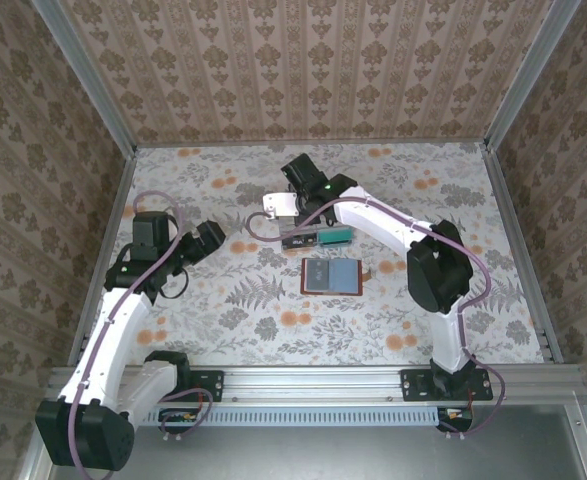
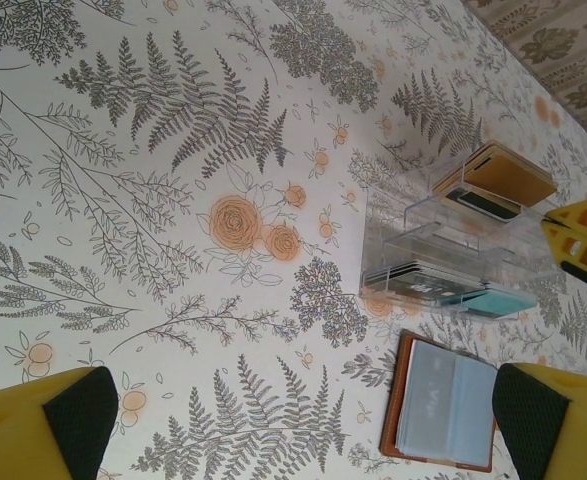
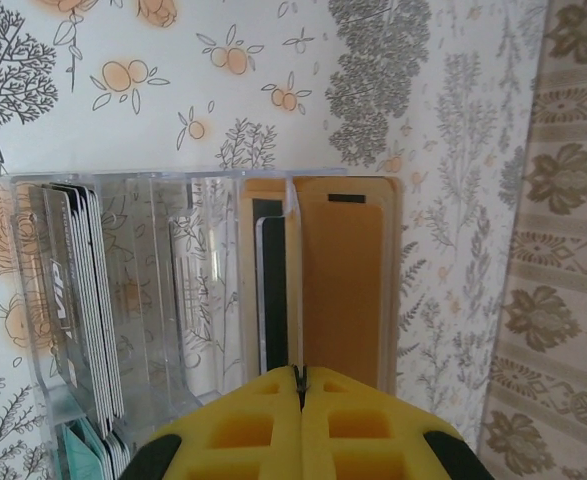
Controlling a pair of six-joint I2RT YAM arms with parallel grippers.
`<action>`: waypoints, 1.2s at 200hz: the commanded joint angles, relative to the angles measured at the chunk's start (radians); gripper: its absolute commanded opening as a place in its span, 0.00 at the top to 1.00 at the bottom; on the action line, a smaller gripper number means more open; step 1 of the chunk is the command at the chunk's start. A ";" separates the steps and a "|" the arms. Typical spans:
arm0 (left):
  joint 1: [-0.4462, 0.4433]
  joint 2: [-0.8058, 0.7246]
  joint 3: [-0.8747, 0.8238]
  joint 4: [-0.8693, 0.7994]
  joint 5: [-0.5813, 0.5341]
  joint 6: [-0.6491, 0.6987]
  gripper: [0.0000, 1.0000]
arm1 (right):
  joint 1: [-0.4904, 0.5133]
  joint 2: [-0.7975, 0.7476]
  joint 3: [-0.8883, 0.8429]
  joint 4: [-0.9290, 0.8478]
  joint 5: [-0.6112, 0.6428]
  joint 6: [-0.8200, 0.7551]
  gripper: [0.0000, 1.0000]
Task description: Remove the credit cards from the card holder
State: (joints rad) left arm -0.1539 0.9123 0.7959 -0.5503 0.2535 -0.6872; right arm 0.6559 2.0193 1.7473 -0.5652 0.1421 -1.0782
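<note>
Yellow fingers [image 3: 243, 430] of the right gripper [image 3: 298, 378] press together over the clear compartment box [image 3: 173, 290], hiding its near end; whether they pinch a card is unclear. The left gripper [image 2: 303, 405] spreads wide, one pad covering an edge of the card holder [image 2: 443, 405], which lies open flat on the fern-print table [image 1: 223, 320] just beside the box. Damask-papered walls [image 1: 303, 60] surround the table.

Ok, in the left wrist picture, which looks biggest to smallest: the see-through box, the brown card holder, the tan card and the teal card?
1. clear box
2. card holder, lying open and nearer the camera
3. tan card
4. teal card, only partly showing, so the last two are unsure
</note>
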 commanded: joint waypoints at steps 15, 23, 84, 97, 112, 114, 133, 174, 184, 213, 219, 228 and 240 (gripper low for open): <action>0.014 -0.001 -0.012 -0.019 0.010 -0.001 0.00 | -0.013 0.018 0.017 -0.016 -0.024 0.006 1.00; 0.013 -0.002 -0.014 -0.018 0.012 -0.003 0.00 | -0.015 0.021 0.018 -0.016 -0.025 0.008 1.00; 0.017 -0.005 -0.021 -0.015 0.015 -0.005 0.00 | -0.019 0.032 0.025 0.051 0.023 0.031 0.86; 0.018 -0.004 -0.024 -0.011 0.025 -0.002 0.00 | -0.019 0.036 0.027 0.083 0.048 0.037 0.79; 0.019 -0.004 -0.023 -0.012 0.030 0.000 0.00 | -0.019 0.038 0.027 0.104 0.060 0.036 0.79; 0.019 -0.005 -0.023 -0.011 0.030 0.000 0.00 | -0.019 0.040 0.025 0.108 0.062 0.036 0.79; 0.021 -0.005 -0.024 -0.010 0.032 -0.003 0.00 | -0.021 0.045 0.020 0.136 0.079 0.035 0.79; 0.022 -0.005 -0.024 -0.013 0.035 -0.002 0.00 | -0.021 0.059 0.028 0.161 0.090 0.039 0.81; 0.022 -0.005 -0.025 -0.013 0.035 -0.002 0.00 | -0.021 0.061 0.029 0.155 0.086 0.042 0.81; 0.024 -0.002 -0.030 -0.007 0.049 -0.002 0.00 | -0.019 0.049 0.020 0.158 0.086 0.074 0.80; 0.024 -0.001 -0.031 -0.002 0.057 -0.004 0.00 | -0.019 0.044 0.018 0.160 0.084 0.090 0.80; 0.024 0.003 -0.034 0.004 0.065 -0.007 0.00 | -0.019 0.031 0.018 0.164 0.083 0.116 0.80; 0.024 0.010 -0.037 0.013 0.078 -0.011 0.00 | -0.021 0.012 0.017 0.176 0.083 0.160 0.78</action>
State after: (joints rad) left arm -0.1356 0.9131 0.7784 -0.5488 0.2924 -0.6876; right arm 0.6384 2.0602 1.7531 -0.4129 0.2108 -1.0115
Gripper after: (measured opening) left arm 0.999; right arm 0.204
